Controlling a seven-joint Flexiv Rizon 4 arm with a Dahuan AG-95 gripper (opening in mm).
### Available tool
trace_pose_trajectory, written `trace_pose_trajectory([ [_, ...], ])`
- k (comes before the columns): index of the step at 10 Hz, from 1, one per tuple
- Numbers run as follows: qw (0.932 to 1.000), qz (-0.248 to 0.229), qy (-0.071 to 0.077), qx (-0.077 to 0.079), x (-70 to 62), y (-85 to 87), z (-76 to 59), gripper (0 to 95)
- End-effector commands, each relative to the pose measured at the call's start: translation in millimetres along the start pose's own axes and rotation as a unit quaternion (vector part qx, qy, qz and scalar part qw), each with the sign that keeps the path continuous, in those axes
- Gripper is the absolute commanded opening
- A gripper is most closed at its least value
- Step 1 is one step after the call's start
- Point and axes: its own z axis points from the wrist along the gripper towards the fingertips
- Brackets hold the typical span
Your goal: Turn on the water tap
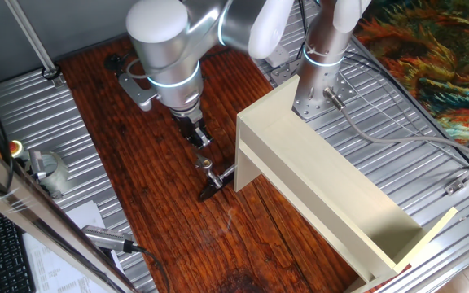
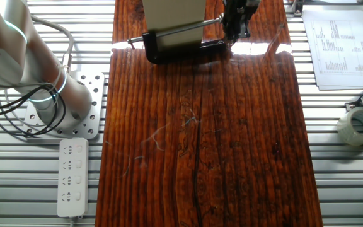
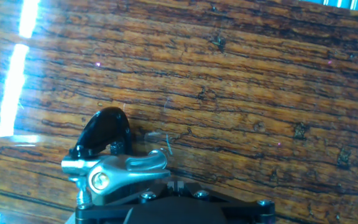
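The water tap (image 1: 208, 177) is small and stands on the wooden table at the near corner of the cream box (image 1: 324, 179). In the hand view its silvery lever (image 3: 126, 169) lies low on the left, and its black curved spout (image 3: 104, 132) is just above that. My gripper (image 1: 201, 138) hangs a little above and behind the tap and does not touch it. In the hand view the gripper (image 3: 178, 184) has its fingertips together with nothing between them. In the other fixed view the tap shows beside the gripper (image 2: 237, 26), looking like a black C-clamp (image 2: 181, 50).
The cream box (image 2: 174, 16) lies to the right of the tap. A tape roll (image 2: 361, 126) and papers (image 2: 339, 47) lie on the metal surface beside the board. A power strip (image 2: 72, 176) and the arm's base (image 2: 62, 104) are on the other side. A pen-like tool (image 1: 108, 238) lies nearby.
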Motion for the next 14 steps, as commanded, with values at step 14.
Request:
trace_pose_trajectory([
  [14, 1.0000, 0.006, -0.001, 0.000, -23.5, 11.7, -5.4, 0.0],
])
